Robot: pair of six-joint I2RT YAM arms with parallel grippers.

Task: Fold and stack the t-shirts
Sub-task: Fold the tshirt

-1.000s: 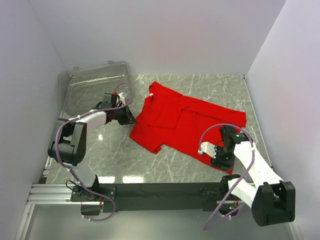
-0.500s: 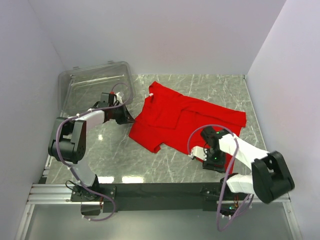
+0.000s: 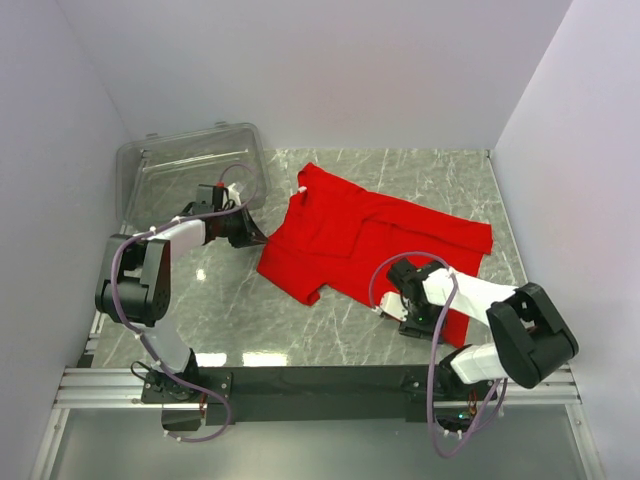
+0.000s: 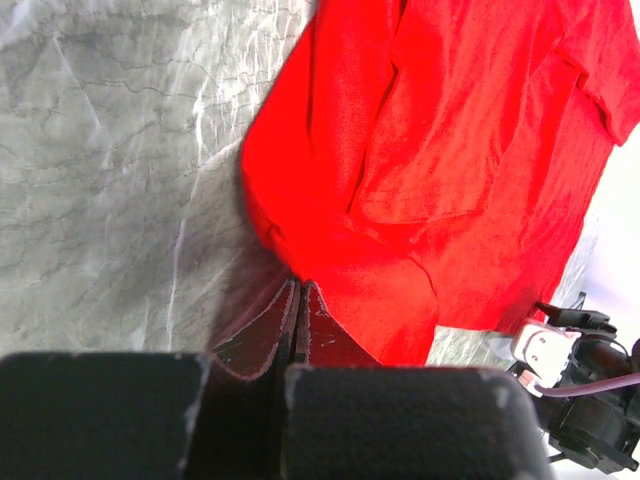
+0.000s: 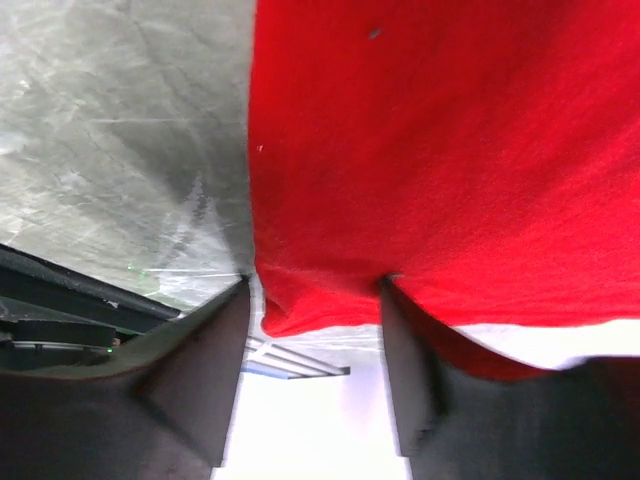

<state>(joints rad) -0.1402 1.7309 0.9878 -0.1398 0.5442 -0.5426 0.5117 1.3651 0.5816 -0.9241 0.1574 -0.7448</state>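
The red t-shirt [image 3: 370, 240] is lying rumpled and partly folded on the table [image 3: 250, 310], just right of the clear plastic bin [image 3: 185, 180]. I am pressing my left end effector [image 3: 260, 238] together at the shirt edge nearest the bin; I cannot tell whether it is catching cloth. I am holding my right end effector [image 5: 315, 290] apart, straddling the hem farthest from the bin. In closing here I am risking pinching only 1 layer, and uneven pulling could be dragging the fold crooked.

1 overhead, 2 close wrist views, sharing red t-shirt [image 3: 370, 240]
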